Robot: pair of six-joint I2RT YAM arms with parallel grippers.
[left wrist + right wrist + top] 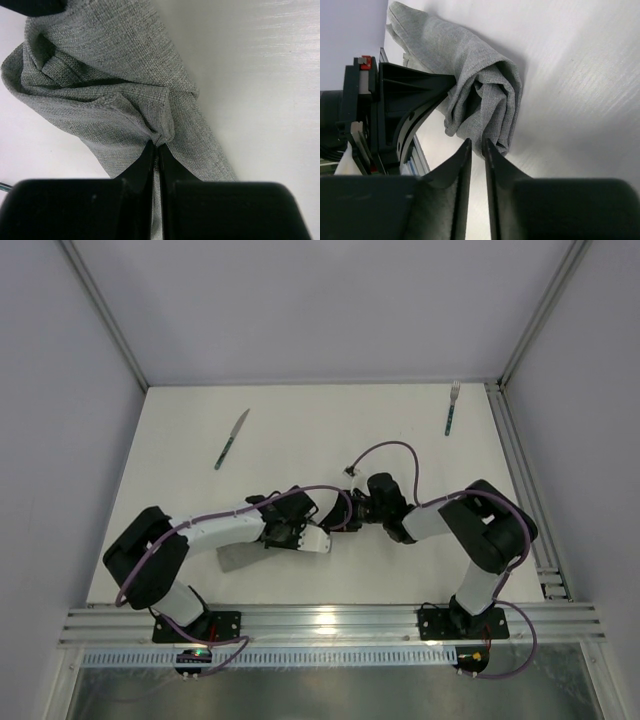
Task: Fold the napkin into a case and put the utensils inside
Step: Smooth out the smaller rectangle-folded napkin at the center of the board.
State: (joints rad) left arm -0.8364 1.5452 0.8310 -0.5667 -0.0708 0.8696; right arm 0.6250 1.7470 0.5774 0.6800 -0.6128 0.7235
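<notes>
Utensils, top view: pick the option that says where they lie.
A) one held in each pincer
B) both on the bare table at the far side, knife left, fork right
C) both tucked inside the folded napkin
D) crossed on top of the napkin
B: the knife lies far left and the fork far right on the table, both well apart from the napkin, which is bunched toward the near edge.

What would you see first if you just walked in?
A crumpled grey napkin in the middle, with both grippers at it. The left gripper pinches a fold of it; the right gripper sits at its edge, jaws slightly apart. The knife lies far back left, the fork far back right.
</notes>
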